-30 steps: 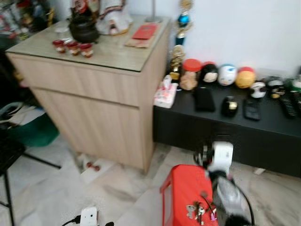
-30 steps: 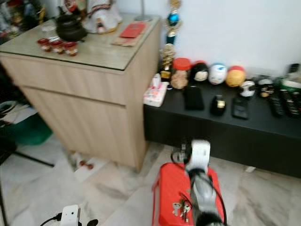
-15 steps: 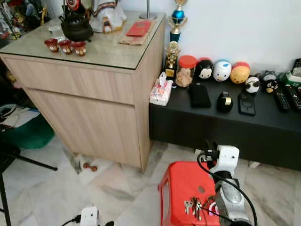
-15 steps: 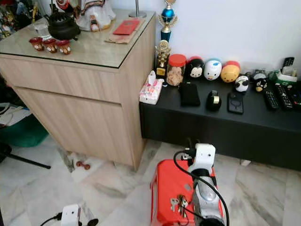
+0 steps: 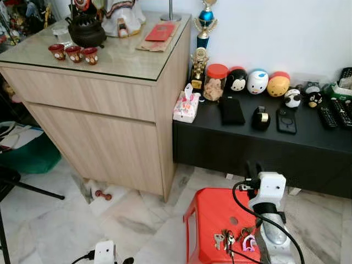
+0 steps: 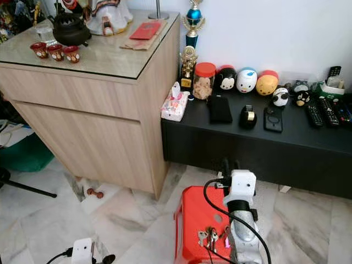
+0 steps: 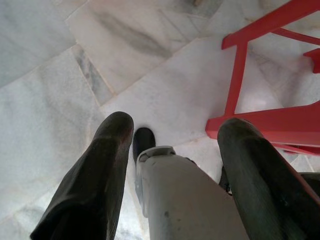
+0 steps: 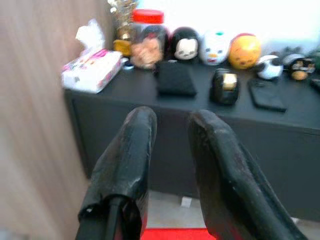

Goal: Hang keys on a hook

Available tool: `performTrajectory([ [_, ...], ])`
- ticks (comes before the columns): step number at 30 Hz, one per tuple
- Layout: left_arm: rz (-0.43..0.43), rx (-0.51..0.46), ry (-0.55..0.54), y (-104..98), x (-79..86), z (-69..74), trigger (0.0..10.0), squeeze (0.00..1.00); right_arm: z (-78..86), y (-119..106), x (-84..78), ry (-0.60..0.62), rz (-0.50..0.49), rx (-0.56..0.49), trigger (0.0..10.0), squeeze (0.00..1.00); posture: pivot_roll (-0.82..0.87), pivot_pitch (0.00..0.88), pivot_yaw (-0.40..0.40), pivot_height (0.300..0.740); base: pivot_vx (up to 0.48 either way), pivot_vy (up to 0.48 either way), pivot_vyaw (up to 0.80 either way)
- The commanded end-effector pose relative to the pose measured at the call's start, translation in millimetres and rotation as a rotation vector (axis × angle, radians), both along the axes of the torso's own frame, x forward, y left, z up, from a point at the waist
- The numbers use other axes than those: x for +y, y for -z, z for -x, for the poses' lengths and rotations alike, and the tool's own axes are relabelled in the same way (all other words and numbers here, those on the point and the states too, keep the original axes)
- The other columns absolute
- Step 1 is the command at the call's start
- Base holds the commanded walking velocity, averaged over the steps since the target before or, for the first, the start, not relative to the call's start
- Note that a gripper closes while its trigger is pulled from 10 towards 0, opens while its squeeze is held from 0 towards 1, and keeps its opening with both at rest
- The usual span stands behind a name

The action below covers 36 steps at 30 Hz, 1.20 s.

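Left eye view first: the keys (image 5: 226,240) are lying on top of the red stool (image 5: 206,220), near its front edge, with a small pink tag (image 5: 248,242) beside them. Nothing has hold of them, so the pick-up is not yet made and the hanging is all still to do. No hook can be made out anywhere, so finding one looks like part of what is left.

The right gripper (image 8: 170,145) is up over the stool's far edge, pointing at the black bench (image 5: 308,140); its two black fingers (image 8: 127,160) stand a little apart with nothing between them, so it is released and empty. The left gripper (image 7: 172,150) hangs low beside the stool, looking down at the marble floor (image 7: 60,75); its fingers are spread wide and hold nothing.

Now the count. One red stool, one bunch of keys. On the wooden cabinet (image 5: 99,104), three small red cups (image 5: 72,53) in a row toward its left edge, one dark teapot (image 5: 85,28) behind them and one red packet (image 5: 160,32) near the right edge. Along the bench's back edge, one red-lidded jar (image 5: 214,82) and three round toy heads (image 5: 258,81), with two smaller ones further along. One tissue pack (image 5: 186,106) sits at the bench's left end. Two trophies stand against the wall. Further right the remotes are too cramped to count surely.
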<state>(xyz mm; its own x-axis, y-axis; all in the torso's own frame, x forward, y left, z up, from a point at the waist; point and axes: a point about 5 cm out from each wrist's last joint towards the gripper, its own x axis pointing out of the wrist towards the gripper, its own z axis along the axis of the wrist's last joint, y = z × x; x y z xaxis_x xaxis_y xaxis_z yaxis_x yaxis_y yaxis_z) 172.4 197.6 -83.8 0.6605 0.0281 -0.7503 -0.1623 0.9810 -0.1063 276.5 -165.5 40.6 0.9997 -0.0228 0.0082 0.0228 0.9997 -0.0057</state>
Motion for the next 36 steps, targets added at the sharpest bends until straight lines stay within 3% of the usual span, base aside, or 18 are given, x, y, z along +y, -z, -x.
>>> performTrajectory([
  [1, 0.001, 0.01, -0.008, 2, 0.2, 4.7, 10.0, 0.0, 0.0, 4, 4.1, -0.014, 0.003, 0.036, 10.0, 0.0, 0.06, 0.065, -0.028, 0.74, 0.0, 0.0, 0.0],
  [10, -0.001, 0.018, 0.003, 3, 0.4, 8.2, 10.0, 0.0, -1.6, 18, 4.4, -0.042, -0.004, 0.139, 10.0, 0.0, 0.06, 0.056, -0.023, 0.74, 0.0, 0.0, 0.0],
  [18, 0.002, 0.02, 0.01, 4, 0.0, 9.5, 10.0, 0.0, -1.0, 24, -2.0, -0.009, -0.035, 0.181, 10.0, 0.0, 0.06, 0.045, -0.021, 0.69, 0.0, 0.0, 0.0],
  [27, 0.005, 0.029, 0.035, 4, -3.4, 8.9, 10.0, 0.0, -3.0, 24, 3.7, -0.029, -0.031, 0.185, 10.0, 0.0, 0.06, 0.035, -0.017, 0.633, 0.0, 0.0, 0.0],
  [36, 0.003, 0.035, 0.038, 5, -3.4, 9.1, 10.0, 0.0, -3.2, 30, 1.2, -0.008, -0.067, 0.232, 10.0, 0.0, 0.07, 0.046, -0.018, 0.633, 0.0, 0.0, 0.0],
])
